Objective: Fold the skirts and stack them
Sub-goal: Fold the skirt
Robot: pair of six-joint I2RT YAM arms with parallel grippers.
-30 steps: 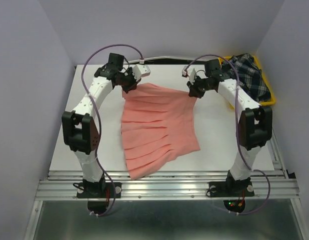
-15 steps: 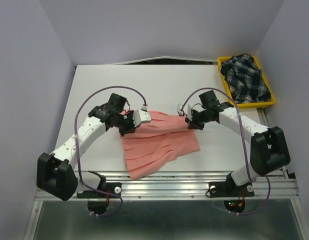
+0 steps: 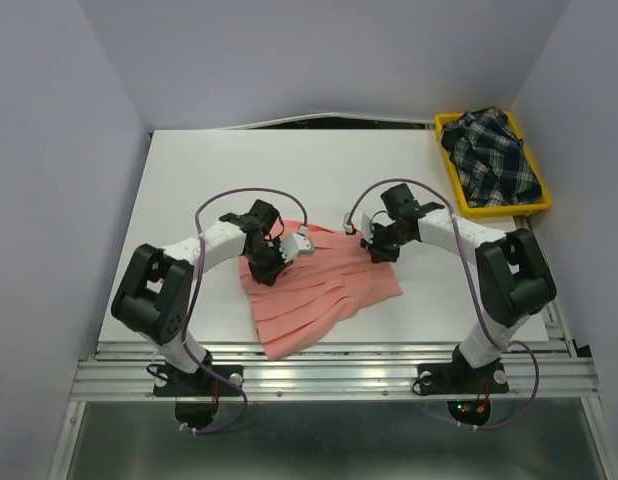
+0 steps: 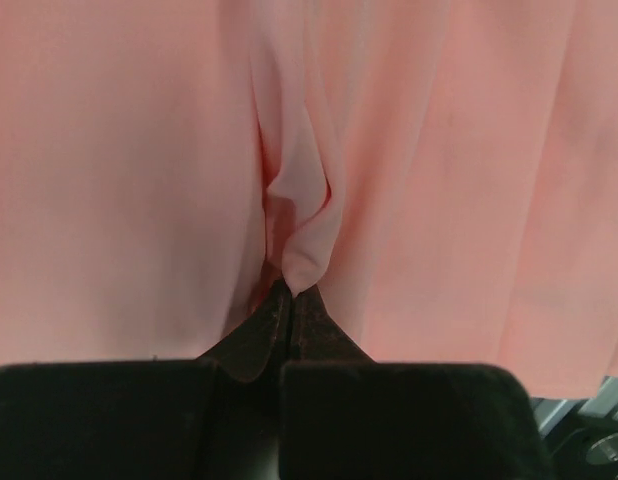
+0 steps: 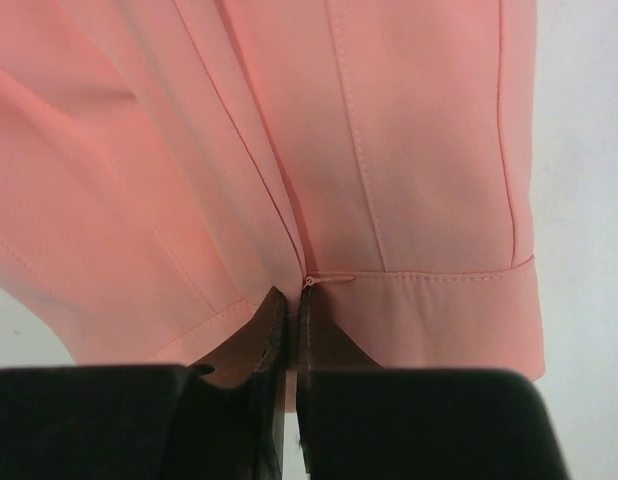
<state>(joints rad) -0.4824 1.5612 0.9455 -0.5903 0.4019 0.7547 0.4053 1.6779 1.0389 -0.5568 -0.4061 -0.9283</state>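
White tabletop point(image 3: 189, 200) holds the pink skirt point(image 3: 319, 295) mid-fold, my left hand point(image 3: 268, 267) and right hand point(image 3: 378, 247) each clenched on its cloth, while the plaid skirt point(image 3: 489, 155) lies unfolded in the tray point(image 3: 537, 206), nothing stacked yet.

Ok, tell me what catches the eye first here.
A salmon-pink pleated skirt lies at the near middle of the table. The left hand and right hand each pinch its cloth, one on either side. At the far right corner, a dark plaid skirt sits bundled in a yellow tray.
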